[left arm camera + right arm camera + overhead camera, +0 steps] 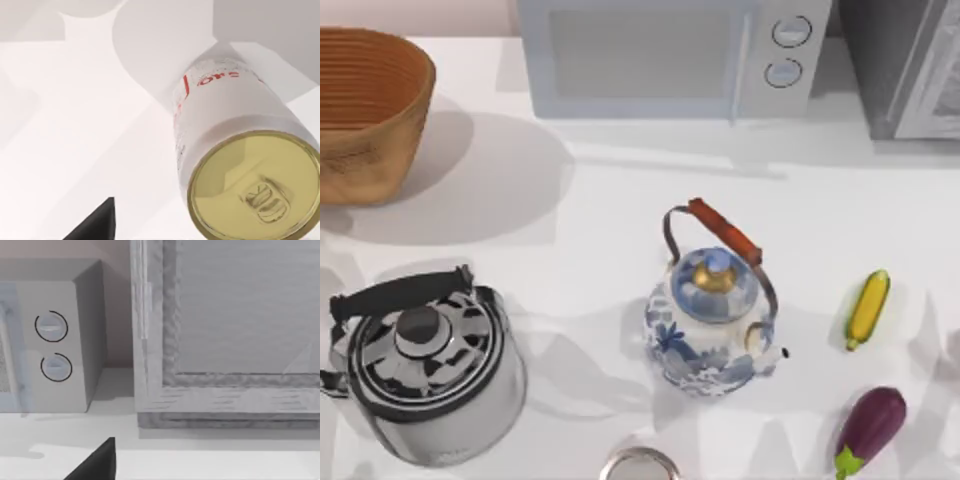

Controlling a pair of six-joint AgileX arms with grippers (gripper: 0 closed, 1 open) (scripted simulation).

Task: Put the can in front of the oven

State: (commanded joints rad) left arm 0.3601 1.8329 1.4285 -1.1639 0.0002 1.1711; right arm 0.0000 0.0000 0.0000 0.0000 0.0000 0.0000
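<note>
Can (240,150) stands upright near left gripper (95,225), whose opening cannot be told; approach squarely, grasp mid-body, then carry toward oven (670,60).

red lettering on the can (225,105) is too skewed to read.

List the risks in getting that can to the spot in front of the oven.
1. The can stands upright close under the left wrist camera, ungrasped; an off-centre approach may tip it.
2. The blue-and-white kettle with its raised handle stands below the oven in the top view; a low carry might clip it.
3. The steel kettle and basket crowd the table's left side, narrowing the left arm's route.
</note>
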